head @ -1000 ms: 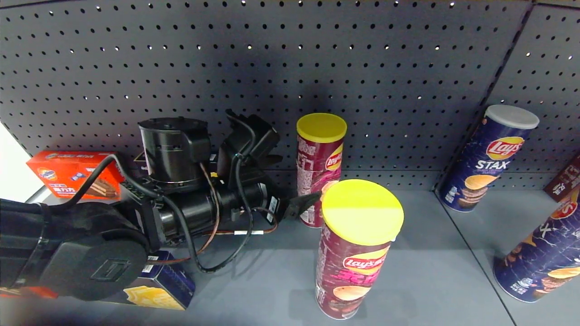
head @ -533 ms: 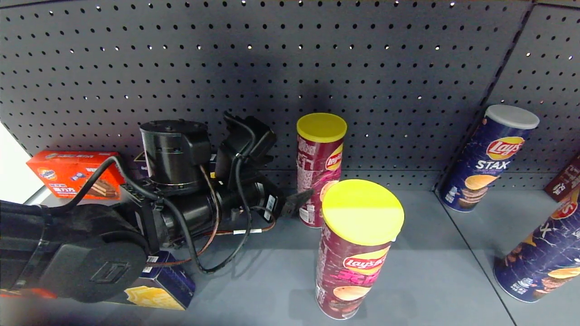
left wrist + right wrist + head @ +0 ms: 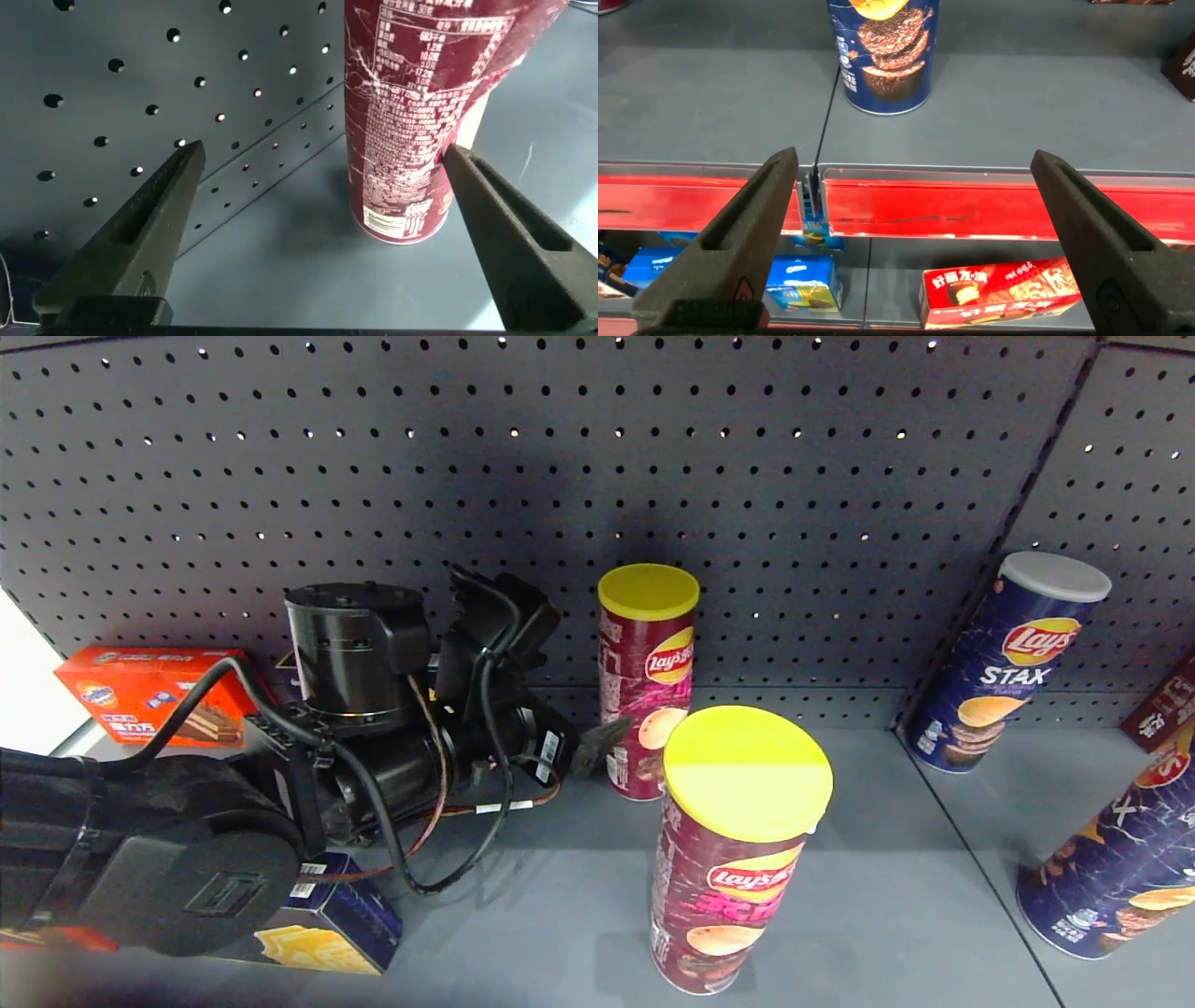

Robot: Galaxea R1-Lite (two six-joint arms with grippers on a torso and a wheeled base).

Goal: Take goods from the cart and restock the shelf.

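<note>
- Holding the left gripper [image 3: 322,154] spread wide, gripping nothing.
- Facing a maroon chip can [image 3: 647,681], upright just beyond its tips, close to the pegboard [image 3: 560,476] (probably set deep, keeping front room for more stock).

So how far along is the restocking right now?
Done: the back can and front can stand upright on the shelf. In hand: nothing; the left gripper is open, facing the back can, and the right gripper is open too. Left: fetching more goods; how many, I cannot tell.
</note>
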